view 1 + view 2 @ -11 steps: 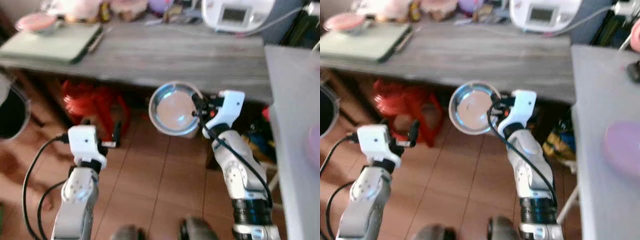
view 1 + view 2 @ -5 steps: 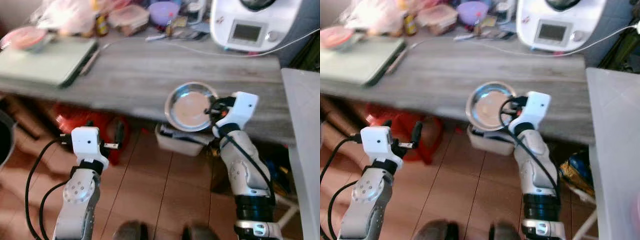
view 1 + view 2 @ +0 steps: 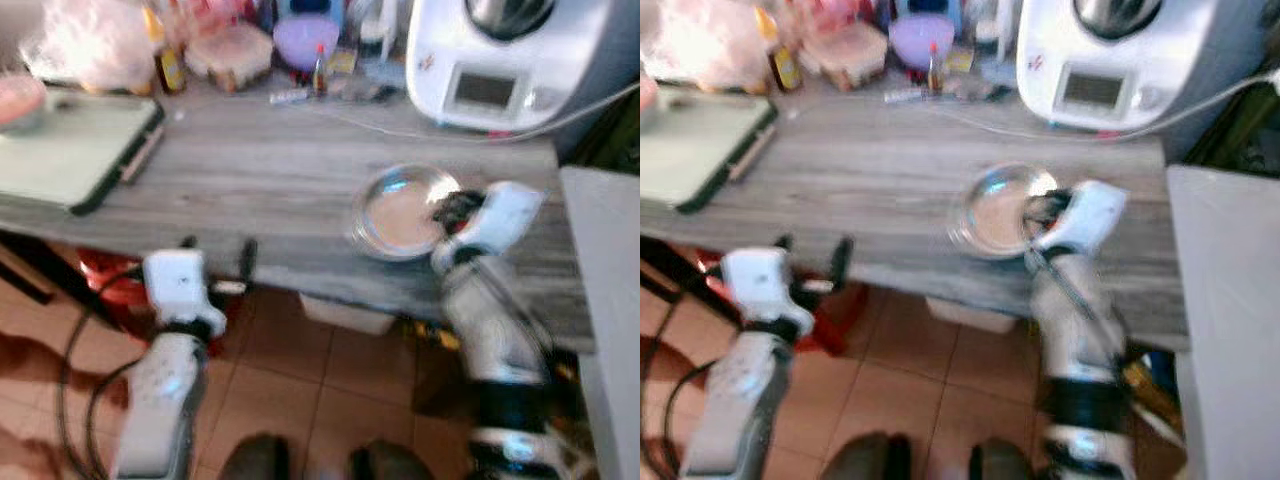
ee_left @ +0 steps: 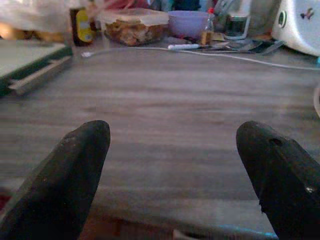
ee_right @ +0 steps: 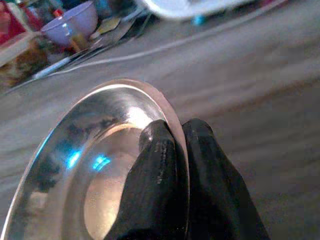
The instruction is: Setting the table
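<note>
left tool (image 4: 172, 165): fingers spread, over grey table (image 4: 175, 115) | purple bowl (image 4: 189, 22), food container (image 4: 135, 25) behind

No text can be read. The white kitchen machine (image 3: 500, 60) at the far right of the bench (image 3: 250, 190) has a small display, and the bottle (image 4: 81, 26) carries a yellow label, both too blurred.

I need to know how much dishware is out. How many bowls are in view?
2. A steel bowl is held by its rim in the right gripper over the table; a purple bowl sits at the back. Clutter may hide others.
</note>
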### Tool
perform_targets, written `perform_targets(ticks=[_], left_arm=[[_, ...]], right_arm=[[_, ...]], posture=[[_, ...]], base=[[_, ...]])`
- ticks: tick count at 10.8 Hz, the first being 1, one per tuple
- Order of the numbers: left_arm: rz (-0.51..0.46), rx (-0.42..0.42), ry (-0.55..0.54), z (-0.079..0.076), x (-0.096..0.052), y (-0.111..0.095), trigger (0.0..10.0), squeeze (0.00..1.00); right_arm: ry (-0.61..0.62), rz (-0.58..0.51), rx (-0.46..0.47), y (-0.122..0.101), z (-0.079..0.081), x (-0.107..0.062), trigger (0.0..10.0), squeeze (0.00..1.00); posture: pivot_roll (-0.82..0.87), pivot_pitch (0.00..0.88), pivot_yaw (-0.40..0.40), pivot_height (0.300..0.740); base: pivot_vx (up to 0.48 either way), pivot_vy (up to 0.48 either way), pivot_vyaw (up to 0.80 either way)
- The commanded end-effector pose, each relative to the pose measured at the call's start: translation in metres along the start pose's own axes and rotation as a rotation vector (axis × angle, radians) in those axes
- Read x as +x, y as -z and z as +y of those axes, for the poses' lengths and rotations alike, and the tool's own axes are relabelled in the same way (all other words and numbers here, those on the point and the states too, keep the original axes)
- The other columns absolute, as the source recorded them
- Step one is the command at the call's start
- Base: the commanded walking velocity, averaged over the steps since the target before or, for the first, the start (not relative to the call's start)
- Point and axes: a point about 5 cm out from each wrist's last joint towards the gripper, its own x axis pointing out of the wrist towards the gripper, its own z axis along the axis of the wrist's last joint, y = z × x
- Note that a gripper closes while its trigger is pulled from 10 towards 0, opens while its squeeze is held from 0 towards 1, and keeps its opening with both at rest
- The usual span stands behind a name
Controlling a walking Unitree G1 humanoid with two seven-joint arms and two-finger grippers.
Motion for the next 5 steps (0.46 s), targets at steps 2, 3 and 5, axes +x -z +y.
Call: perform_targets(ticks=[2, 3, 5], left_arm=[[0.024, -0.01, 0.016, -0.003, -0.006, 0.003, 10.0, 0.0], [0.026, -0.011, 0.02, -0.003, -0.006, 0.003, 10.0, 0.0], [0.027, -0.008, 0.018, -0.003, -0.006, 0.004, 10.0, 0.0]], right_arm=[[-0.032, 0.11, 0.069, 0.013, 0.004, 0.003, 10.0, 1.0], [-0.049, 0.117, 0.063, 0.013, 0.008, 0.003, 10.0, 1.0], [-0.056, 0.135, 0.056, 0.015, 0.005, 0.0, 10.0, 1.0]], posture=[[0.04, 0.136, 0.046, 0.74], [0.04, 0.135, 0.044, 0.74], [0.04, 0.134, 0.044, 0.74]], base=[[0.0, 0.0, 0.0], [0.0, 0.0, 0.0], [0.0, 0.0, 0.0]])
